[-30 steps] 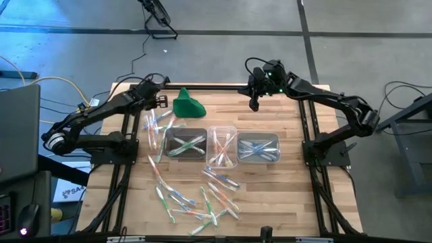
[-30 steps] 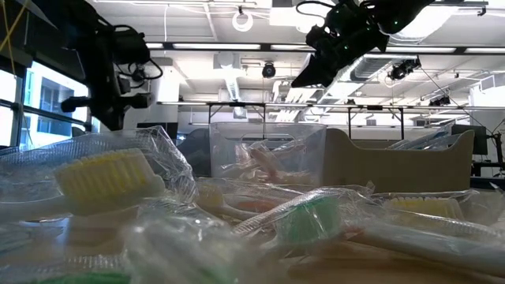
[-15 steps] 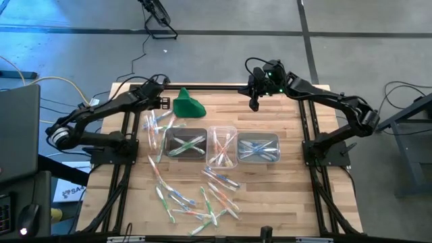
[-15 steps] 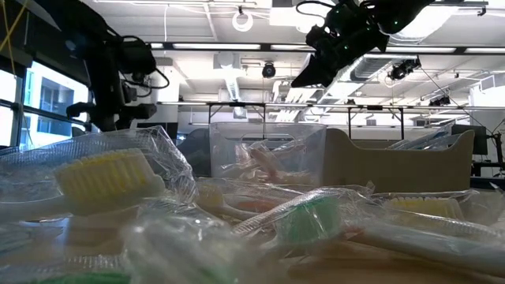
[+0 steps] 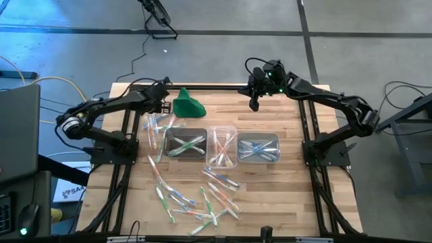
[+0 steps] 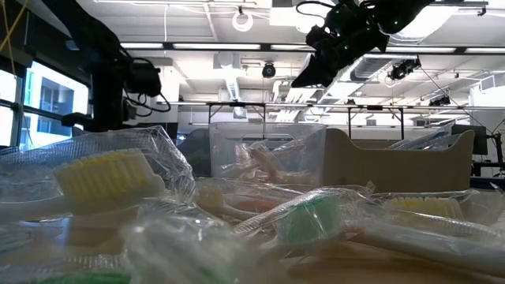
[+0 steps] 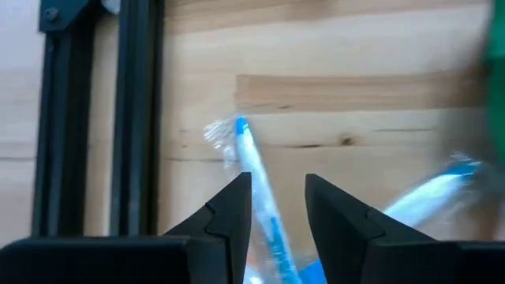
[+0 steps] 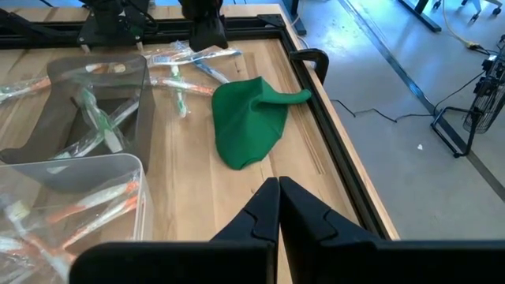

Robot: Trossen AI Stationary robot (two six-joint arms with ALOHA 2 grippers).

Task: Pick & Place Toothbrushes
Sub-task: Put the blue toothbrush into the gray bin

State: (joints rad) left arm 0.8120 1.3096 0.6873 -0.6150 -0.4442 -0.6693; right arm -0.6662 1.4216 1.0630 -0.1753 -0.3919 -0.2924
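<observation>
Wooden slatted tabletop (image 5: 270, 182) was littered; left gripper (image 7: 276, 207), fingers apart, hovered over a blue-handled wrapped toothbrush (image 7: 254, 170) beside the green cloth lump (image 5: 187, 104) (pick step, I'd guess). Next: descend, close.

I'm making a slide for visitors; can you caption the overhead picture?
Left gripper hovers open over toothbrushes by a green cloth; right gripper waits shut beyond three tubs.

The counter (image 5: 283, 189) is pale wood with a butcher-block grain, framed by black rails. The toothbrushes (image 5: 202, 202) are whitish with green, orange-pink and blue parts, in clear wrapping. A solid green cloth (image 5: 187, 105) lies near the far edge. Three tubs (image 5: 223, 128) are clear or grey plastic. Both arms are black, as are the left pincer (image 7: 276, 201) and right pincer (image 8: 278, 189)
</observation>
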